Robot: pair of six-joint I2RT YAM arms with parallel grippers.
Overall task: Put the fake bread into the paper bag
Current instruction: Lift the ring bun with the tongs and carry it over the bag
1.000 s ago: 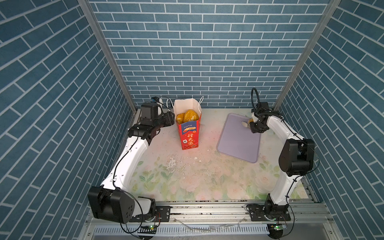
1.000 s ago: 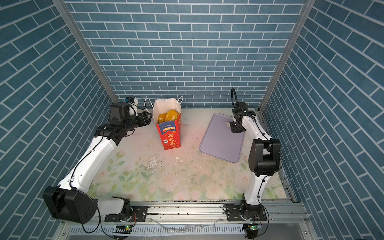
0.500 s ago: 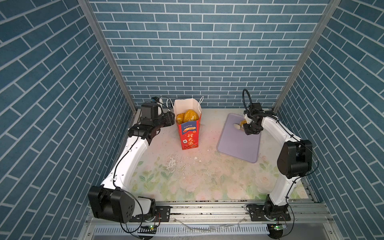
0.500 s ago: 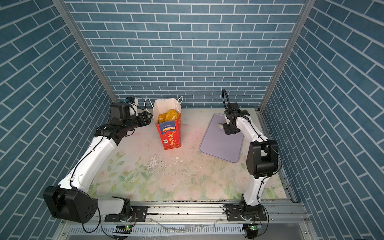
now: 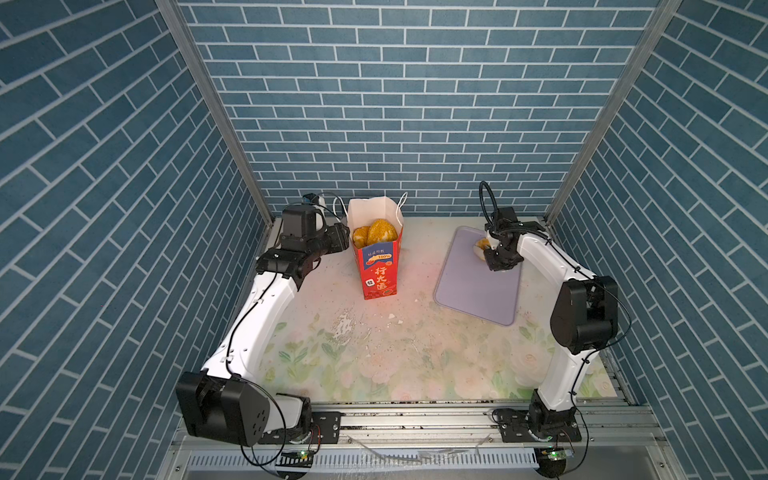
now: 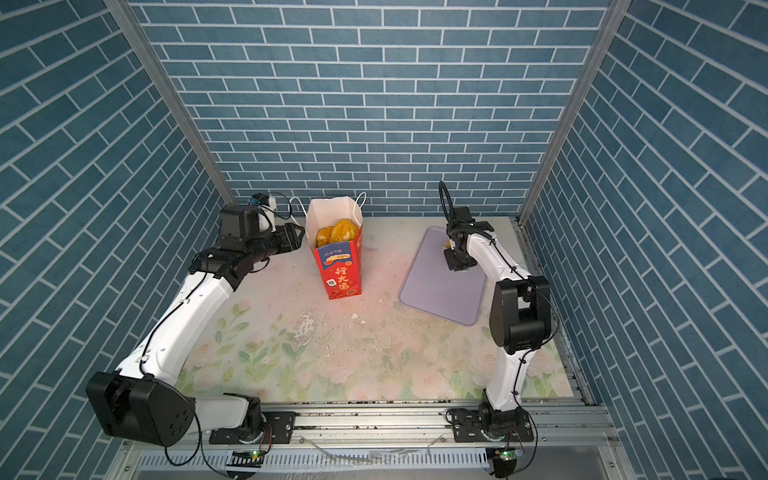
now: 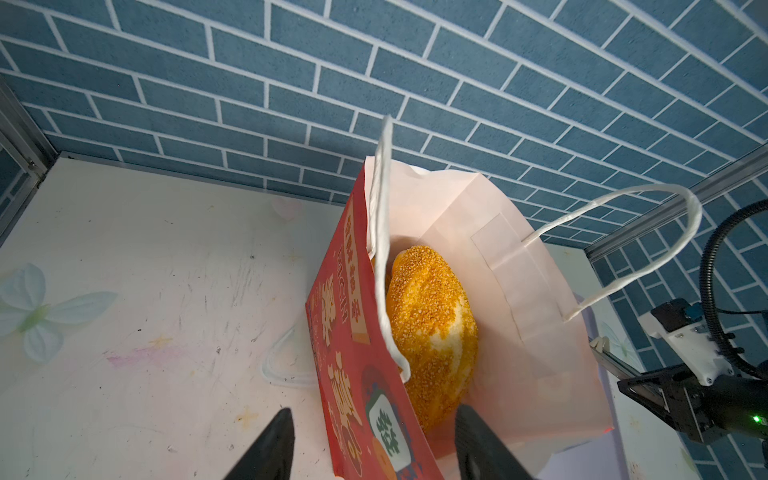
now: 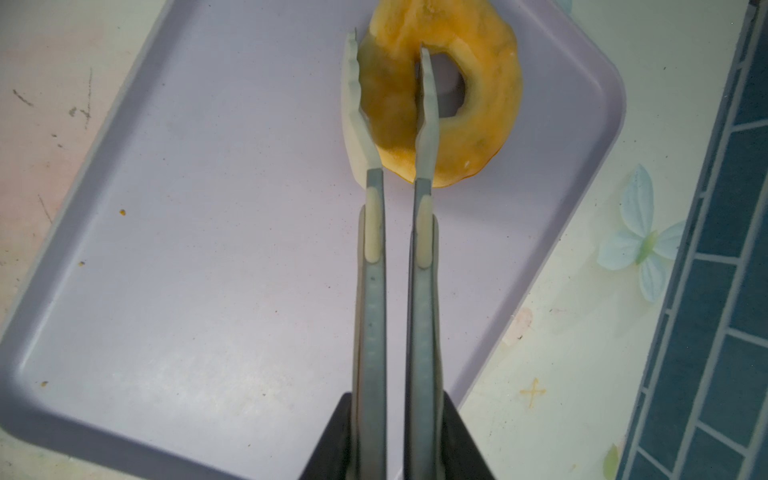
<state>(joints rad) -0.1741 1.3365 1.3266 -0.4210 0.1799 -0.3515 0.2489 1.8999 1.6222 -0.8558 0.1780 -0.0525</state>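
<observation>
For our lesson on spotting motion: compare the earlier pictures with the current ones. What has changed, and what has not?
The right gripper shifted sideways over the lilac tray, toward the paper bag, and its fingers closed on the ring doughnut. The left gripper, open astride the bag's wall, the bag itself and the bread inside it stayed put.

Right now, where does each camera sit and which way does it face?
Both top views: high in front, looking down toward the back wall; left arm, right arm, tall red paper bag, flat lilac tray.
Left wrist: behind the left gripper, facing into the bag; black fingers straddle its wall.
Right wrist: behind the right gripper, facing the tray; fingers pinch a golden ring doughnut.
Shared: top and right wrist views both show tray and doughnut.
</observation>
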